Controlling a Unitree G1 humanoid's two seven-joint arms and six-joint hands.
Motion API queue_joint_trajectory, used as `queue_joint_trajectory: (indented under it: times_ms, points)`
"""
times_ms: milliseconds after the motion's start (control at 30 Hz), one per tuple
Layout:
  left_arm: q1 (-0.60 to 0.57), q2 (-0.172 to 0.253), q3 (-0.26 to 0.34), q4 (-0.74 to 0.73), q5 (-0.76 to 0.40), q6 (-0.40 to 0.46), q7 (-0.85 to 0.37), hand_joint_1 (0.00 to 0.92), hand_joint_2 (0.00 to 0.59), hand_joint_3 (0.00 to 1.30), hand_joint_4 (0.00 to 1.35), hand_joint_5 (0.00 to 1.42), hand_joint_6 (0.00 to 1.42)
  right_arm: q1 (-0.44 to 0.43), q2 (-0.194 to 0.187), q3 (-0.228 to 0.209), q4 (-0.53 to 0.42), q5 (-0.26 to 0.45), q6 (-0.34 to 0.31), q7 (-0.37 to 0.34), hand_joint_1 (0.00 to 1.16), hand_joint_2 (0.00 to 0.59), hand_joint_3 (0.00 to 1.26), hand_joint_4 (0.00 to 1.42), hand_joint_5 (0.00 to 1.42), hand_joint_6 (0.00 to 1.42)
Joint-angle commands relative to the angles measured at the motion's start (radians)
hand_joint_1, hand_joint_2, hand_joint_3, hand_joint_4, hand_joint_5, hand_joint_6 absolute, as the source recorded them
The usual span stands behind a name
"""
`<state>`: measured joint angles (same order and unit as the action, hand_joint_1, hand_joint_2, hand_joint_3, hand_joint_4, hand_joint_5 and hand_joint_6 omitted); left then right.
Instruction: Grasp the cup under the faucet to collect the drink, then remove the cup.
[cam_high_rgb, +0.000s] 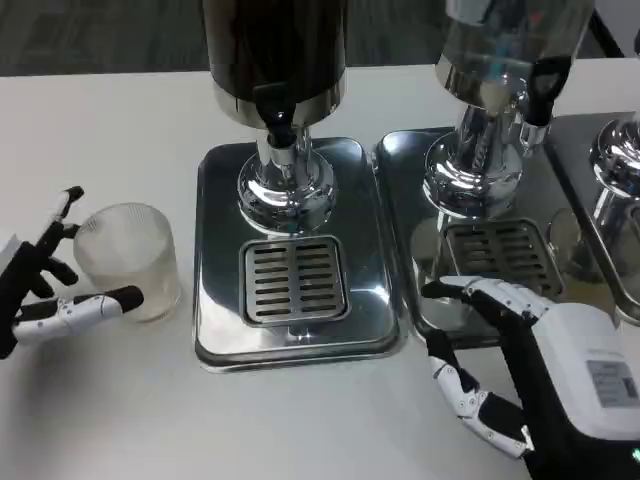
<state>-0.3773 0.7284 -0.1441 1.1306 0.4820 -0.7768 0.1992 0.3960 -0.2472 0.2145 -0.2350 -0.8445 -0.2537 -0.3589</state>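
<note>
White table (100, 400): label on right hand (560, 370) (unreadable).

You see a white table (100, 400). The cup (128, 258) is translucent and frosted, with fine vertical ribbing. The left dispenser's tank (275, 45) is dark, nearly black, with a black faucet (278, 118) above a mirror-chrome base (287, 190). Its silver drip tray (215, 300) carries a grille (294, 281) of parallel dark slots. The second dispenser's tank (510, 35) is clear. The left hand (45, 290) and right hand (530, 370) are white and black.
</note>
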Motion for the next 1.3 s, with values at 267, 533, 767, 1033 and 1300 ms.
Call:
queue_joint_trajectory:
  times_ms: [267, 533, 767, 1033, 1300]
  points:
    - [-0.053, -0.032, -0.042, 0.034, 0.003, 0.019, -0.004, 0.179, 0.015, 0.00, 0.22, 0.50, 0.66, 0.015, -0.007, -0.005, -0.015, 0.021, 0.011, 0.020, 0.50, 0.433, 0.44, 0.38, 0.38, 0.45]
    - [-0.096, -0.044, -0.064, 0.067, 0.007, 0.035, -0.020, 0.194, 0.026, 0.00, 0.24, 0.52, 0.70, 0.020, -0.003, -0.007, -0.018, 0.026, 0.016, 0.023, 0.50, 0.433, 0.44, 0.38, 0.38, 0.46]
    - [-0.126, -0.052, -0.082, 0.095, 0.004, 0.055, -0.033, 0.192, 0.029, 0.00, 0.25, 0.52, 0.70, 0.031, -0.001, -0.008, -0.025, 0.031, 0.024, 0.022, 0.49, 0.433, 0.44, 0.38, 0.38, 0.47]
    - [-0.149, -0.065, -0.100, 0.113, 0.014, 0.050, -0.043, 0.201, 0.032, 0.02, 0.24, 0.52, 0.71, 0.034, 0.002, -0.006, -0.028, 0.034, 0.030, 0.024, 0.49, 0.433, 0.44, 0.38, 0.39, 0.47]
    - [-0.168, -0.071, -0.136, 0.125, 0.027, 0.035, -0.037, 0.235, 0.084, 0.11, 0.28, 0.56, 0.78, 0.040, 0.004, -0.011, -0.033, 0.042, 0.038, 0.029, 0.49, 0.430, 0.44, 0.38, 0.40, 0.47]
